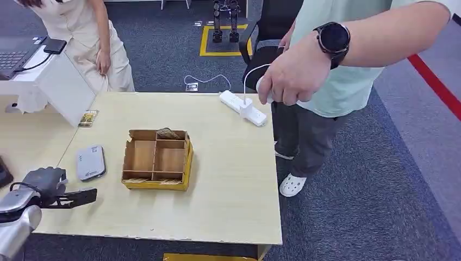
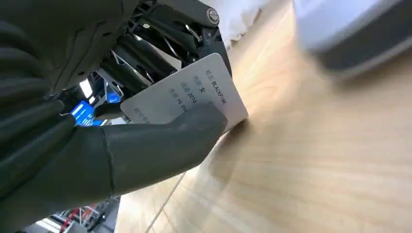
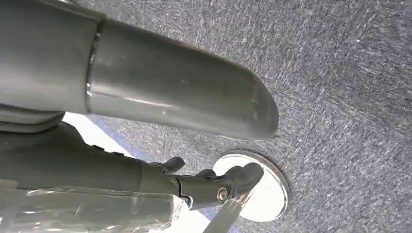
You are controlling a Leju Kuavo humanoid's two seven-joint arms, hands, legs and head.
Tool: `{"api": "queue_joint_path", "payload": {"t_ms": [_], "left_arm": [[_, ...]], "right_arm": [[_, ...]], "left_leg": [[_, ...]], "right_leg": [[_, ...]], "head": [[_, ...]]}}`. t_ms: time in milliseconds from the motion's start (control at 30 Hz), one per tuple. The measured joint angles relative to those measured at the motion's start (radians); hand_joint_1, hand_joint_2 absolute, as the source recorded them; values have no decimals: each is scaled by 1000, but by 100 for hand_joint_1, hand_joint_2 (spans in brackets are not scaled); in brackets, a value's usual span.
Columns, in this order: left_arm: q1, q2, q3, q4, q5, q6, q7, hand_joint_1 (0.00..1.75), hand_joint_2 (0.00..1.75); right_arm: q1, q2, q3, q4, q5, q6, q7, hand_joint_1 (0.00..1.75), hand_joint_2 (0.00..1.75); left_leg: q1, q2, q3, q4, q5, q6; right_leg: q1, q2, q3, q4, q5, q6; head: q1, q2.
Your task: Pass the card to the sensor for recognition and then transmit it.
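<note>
At the lower left of the head view, the left hand (image 1: 51,187) pinches the white printed plastic card (image 2: 187,94) between thumb and fingers. The flat grey rounded card sensor (image 1: 90,162) lies just above it in frame on the pale wooden desk (image 1: 234,179), nearer this hand.

White rectangular plastic card (image 2: 194,94), held in the left hand (image 2: 121,141): printed text includes "BLACKPINK", "2016" and "YG"; the remaining characters are not legible.
</note>
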Motion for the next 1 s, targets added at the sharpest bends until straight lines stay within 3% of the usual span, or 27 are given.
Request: {"api": "queue_joint_path", "payload": {"t_ms": [300,367,433,567,633,767,1000], "left_arm": [[0,26,-21,2,61,-21,-19,175,175],[1,28,-26,2,88,1,-25,175,175],[0,18,-27,1,105,97,-38,175,175],[2,-50,-23,-41,93,437,-39,175,175],[1,-85,0,-72,141,548,-72,175,175],[-6,-148,73,-142,233,659,-171,175,175],[-50,-202,118,-188,187,720,-185,175,175]], "right_arm": [[-2,-2,-2,0,4,-2,0,0,0],[-3,-2,-2,0,6,-3,0,0,0],[-2,-3,-6,0,8,-8,-5,0,0],[-2,-3,-15,0,8,-16,-21,0,0],[-1,-3,-18,0,10,-17,-24,0,0],[3,-3,-23,0,22,-17,-24,0,0],[2,-3,-23,0,41,-16,-22,0,0]], "left_leg": [[0,0,0,0,0,0],[0,0,0,0,0,0],[0,0,0,0,0,0],[0,-2,0,0,0,0],[-1,-1,0,1,0,0],[-1,-1,0,1,0,1],[-1,-1,-1,1,0,0]], "right_leg": [[0,0,0,0,0,0],[0,0,0,0,0,0],[0,-1,-1,0,0,0],[0,-2,0,0,1,1],[-1,-1,0,-1,1,0],[-1,0,-1,-1,2,0],[-1,-1,-1,-1,2,0]], "head": [[0,0],[0,0],[0,0],[2,0],[1,0],[1,0],[1,0]]}}
